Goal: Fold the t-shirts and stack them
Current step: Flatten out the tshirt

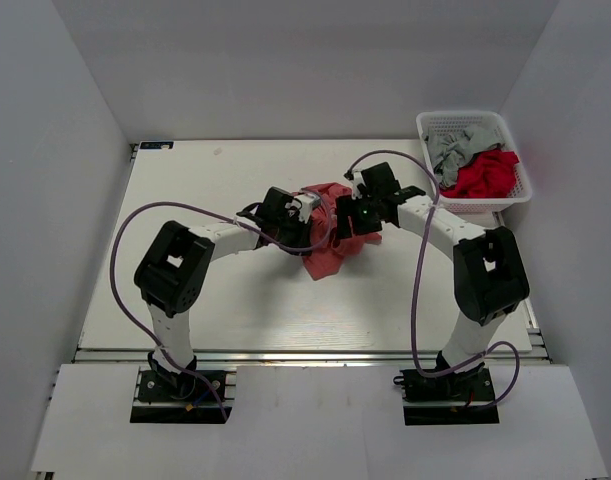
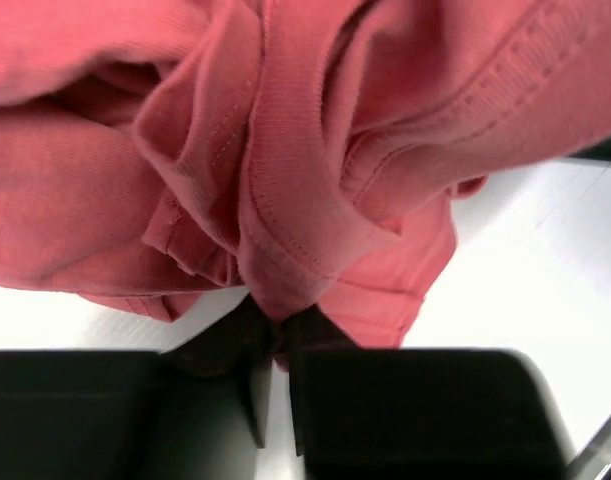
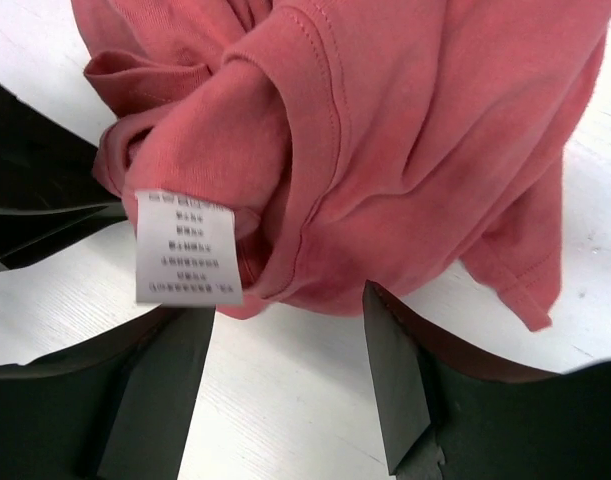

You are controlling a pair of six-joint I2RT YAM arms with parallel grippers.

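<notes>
Salmon-red shirt point(image 1: 325, 255): bunched in a crumpled heap at the middle of the table point(image 1: 185, 190), between the two arm heads, with one corner trailing toward the near edge.
Left gripper point(image 2: 275, 335): fingers pressed together on a stitched fold of the salmon-red shirt; the rest of the cloth hangs loosely in folds beyond the tips.
Right gripper point(image 3: 285, 310): fingers spread apart, with a rolled hem of the same shirt lying between and just beyond the tips. No pinch shows.
Care label point(image 3: 185, 245): white, printed, hanging from the hem by the right gripper's left finger.
Basket point(image 1: 463, 113): white mesh, at the far right corner of the table, well apart from the heap.
Grey shirt point(image 1: 451, 150): crumpled in the basket's left part.
Brighter red shirt point(image 1: 485, 175): crumpled beside it, touching, filling the near right part.
In the way: from above, both arm heads cover the top of the heap, and a purple cable point(image 1: 420, 165) arcs just beside the basket.
</notes>
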